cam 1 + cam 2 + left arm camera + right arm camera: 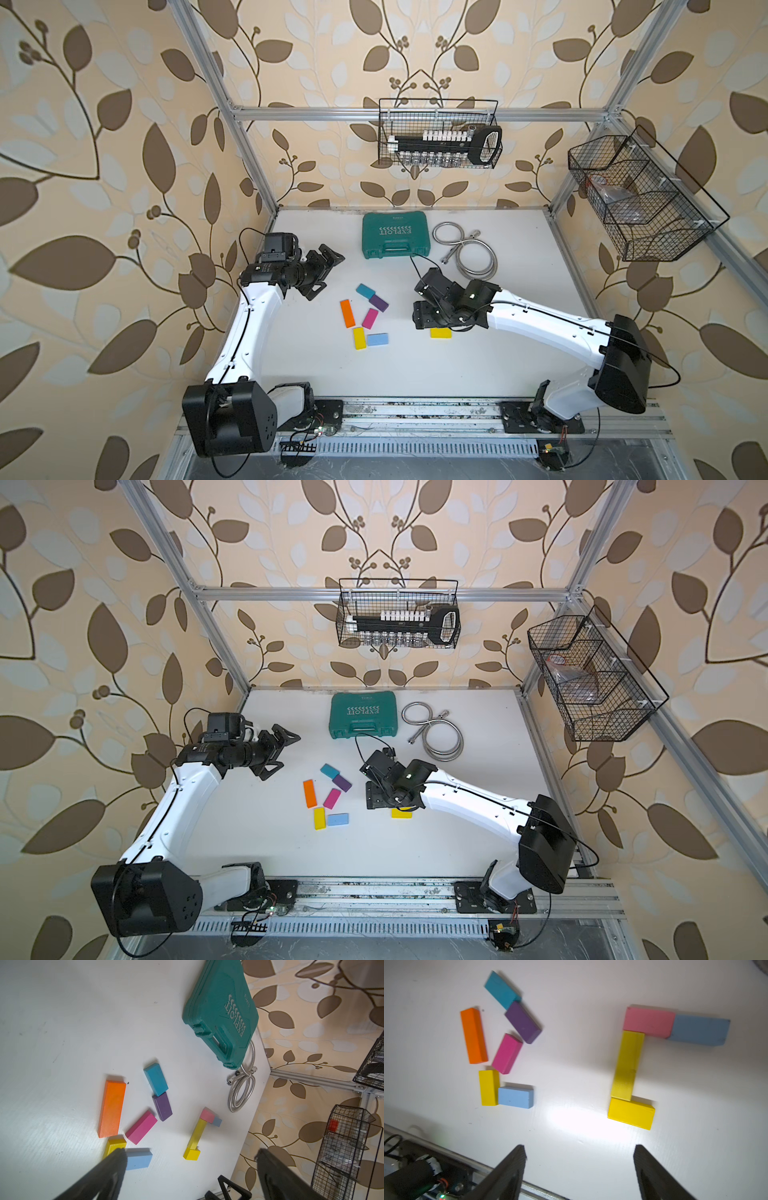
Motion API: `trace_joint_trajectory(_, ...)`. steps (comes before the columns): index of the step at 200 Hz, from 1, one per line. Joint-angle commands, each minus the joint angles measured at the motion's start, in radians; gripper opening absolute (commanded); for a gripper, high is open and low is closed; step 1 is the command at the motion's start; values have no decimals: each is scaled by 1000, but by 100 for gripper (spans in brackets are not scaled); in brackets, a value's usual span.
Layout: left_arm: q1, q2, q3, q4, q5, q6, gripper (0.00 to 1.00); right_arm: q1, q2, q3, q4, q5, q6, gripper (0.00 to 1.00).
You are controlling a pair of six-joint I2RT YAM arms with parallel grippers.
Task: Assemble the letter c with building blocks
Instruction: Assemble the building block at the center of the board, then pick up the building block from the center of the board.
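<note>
The building blocks lie in two groups on the white table. In the right wrist view a pink block (649, 1021), a blue block (699, 1029), a long yellow block (627, 1065) and a short yellow block (631, 1113) touch end to end in an angular C shape. To the left of it lie loose teal (501, 990), purple (522, 1022), orange (473, 1035), magenta (507, 1053), yellow (488, 1087) and light blue (515, 1097) blocks. My right gripper (579, 1151) hangs open and empty over bare table near the short yellow block. My left gripper (330, 270) is open and empty, left of the loose group.
A green tool case (395, 235) and a coiled metal hose (469, 253) lie at the back of the table. Wire baskets hang on the back wall (440, 133) and the right wall (640, 199). In both top views my right arm covers most of the C shape.
</note>
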Motion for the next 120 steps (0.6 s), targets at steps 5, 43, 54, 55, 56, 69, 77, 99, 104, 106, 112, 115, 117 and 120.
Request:
trace_joint_trajectory(5, 37, 27, 40, -17, -58, 38, 99, 71, 154, 144, -71, 9, -15, 80)
trace_joint_trajectory(43, 95, 43, 36, -10, -94, 27, 99, 137, 381, 314, -89, 18, 135, 78)
trace_joint_trajectory(54, 109, 43, 31, -5, -98, 21, 99, 145, 433, 341, -80, 10, 174, 78)
trace_joint_trajectory(55, 110, 43, 31, -5, -98, 21, 99, 145, 433, 341, -80, 10, 174, 78)
trace_joint_trajectory(56, 111, 43, 31, -5, -97, 19, 99, 146, 437, 344, -78, 8, 177, 78)
trace_joint_trajectory(69, 122, 45, 31, -5, -97, 14, 99, 151, 480, 372, -75, 3, 201, 77)
trace_joint_trajectory(77, 124, 46, 30, -1, -92, 8, 99, 152, 501, 387, -74, 1, 207, 77)
trace_joint_trajectory(99, 124, 47, 23, 16, -78, -8, 99, 157, 552, 436, -86, -10, 210, 77)
trace_joint_trajectory(104, 124, 47, 20, 19, -78, -12, 99, 158, 564, 448, -96, -9, 212, 77)
trace_joint_trajectory(106, 124, 47, 20, 20, -77, -12, 99, 159, 567, 453, -98, -9, 212, 77)
trace_joint_trajectory(112, 124, 47, 20, 23, -75, -13, 99, 160, 579, 463, -103, -8, 212, 77)
trace_joint_trajectory(115, 124, 47, 19, 24, -74, -14, 99, 162, 584, 467, -105, -7, 215, 77)
trace_joint_trajectory(117, 124, 48, 18, 24, -73, -15, 99, 162, 587, 470, -108, -5, 216, 77)
trace_joint_trajectory(120, 124, 48, 17, 25, -73, -15, 99, 162, 592, 474, -111, -4, 218, 77)
